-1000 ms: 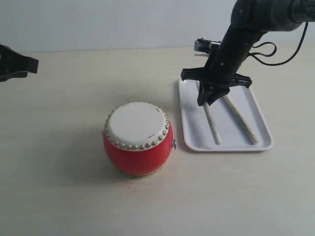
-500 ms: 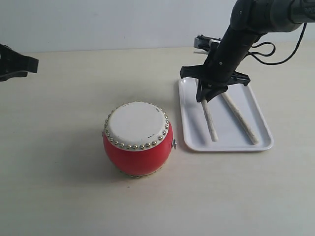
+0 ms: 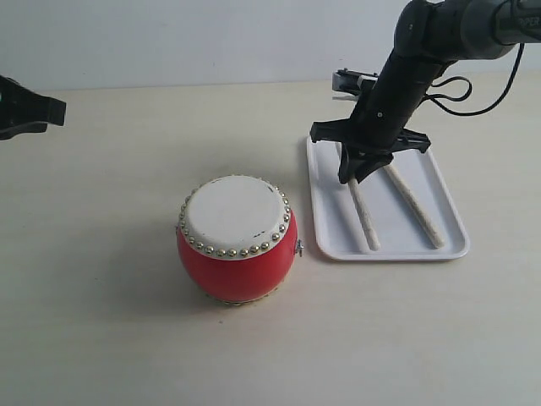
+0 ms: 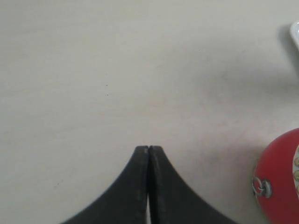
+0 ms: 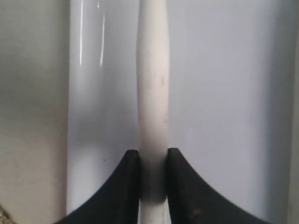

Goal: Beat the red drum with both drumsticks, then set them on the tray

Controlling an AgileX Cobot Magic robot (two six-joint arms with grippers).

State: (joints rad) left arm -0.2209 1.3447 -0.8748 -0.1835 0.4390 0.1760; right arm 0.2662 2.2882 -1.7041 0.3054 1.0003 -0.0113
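The red drum (image 3: 237,228) stands on the table left of the white tray (image 3: 389,255); its red side also shows in the left wrist view (image 4: 280,182). Two pale drumsticks lie lengthwise in the tray. My right gripper (image 3: 353,173) is shut on the left drumstick (image 3: 363,216); up close its jaws press both sides of that drumstick (image 5: 152,84), which rests on the tray floor (image 5: 224,93). The other drumstick (image 3: 416,207) lies free to its right. My left gripper (image 4: 149,148) is shut and empty over bare table, far left of the drum.
The left arm (image 3: 25,110) shows only at the left edge of the exterior view. A black cable (image 3: 461,89) loops behind the right arm above the tray's far end. A corner of the tray (image 4: 295,32) shows in the left wrist view.
The right gripper and its drumstick shifted slightly over the tray and settled back down; the stick's free end now rests near the tray's front rim. The left arm and the drum have not moved.
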